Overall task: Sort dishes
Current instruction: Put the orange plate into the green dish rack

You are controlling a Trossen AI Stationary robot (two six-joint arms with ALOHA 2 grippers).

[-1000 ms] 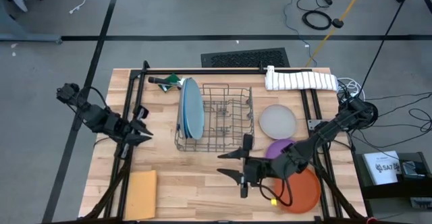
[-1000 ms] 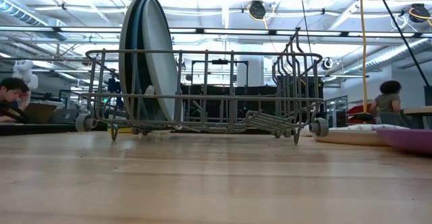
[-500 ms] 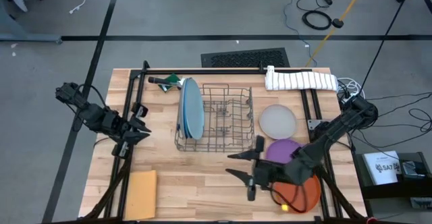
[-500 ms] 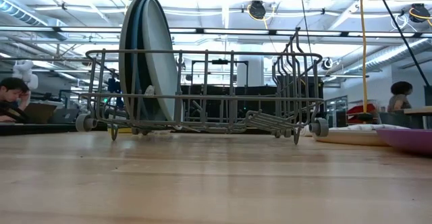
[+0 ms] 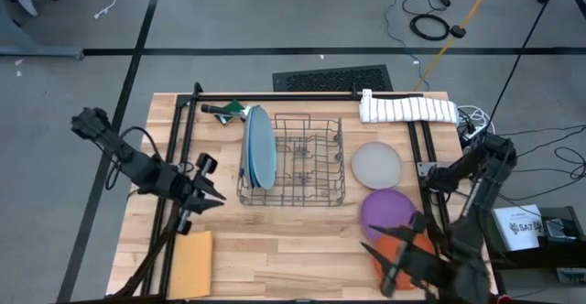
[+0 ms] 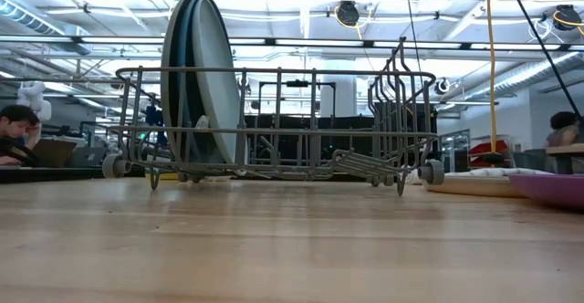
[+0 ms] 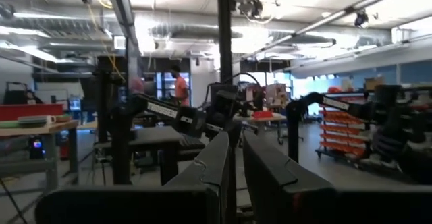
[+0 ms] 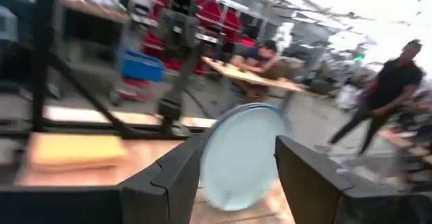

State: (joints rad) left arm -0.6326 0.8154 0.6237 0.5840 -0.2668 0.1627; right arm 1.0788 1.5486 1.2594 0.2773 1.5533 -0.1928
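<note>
Looking down on the wooden table, we see the wire rack at its centre, the largest item on it. Three large plates stand upright on edge, packed together at the rack's left end; in the low view they show as a tight stack, the pale teal one facing the free slots. We judge this half of the sorting done.

Three smaller dishes lie flat on the table to the right of the rack, not yet racked: the light grey plate nearest the rack, the purple plate just beside it toward the front, and the orange plate at the front edge, partly hidden by the right arm.

We find the right gripper over the orange plate, its fingers spread apart and nothing between them. We find the left gripper left of the rack, its fingers drawn nearly together and empty.

A tan sheet lies at the front left.
</note>
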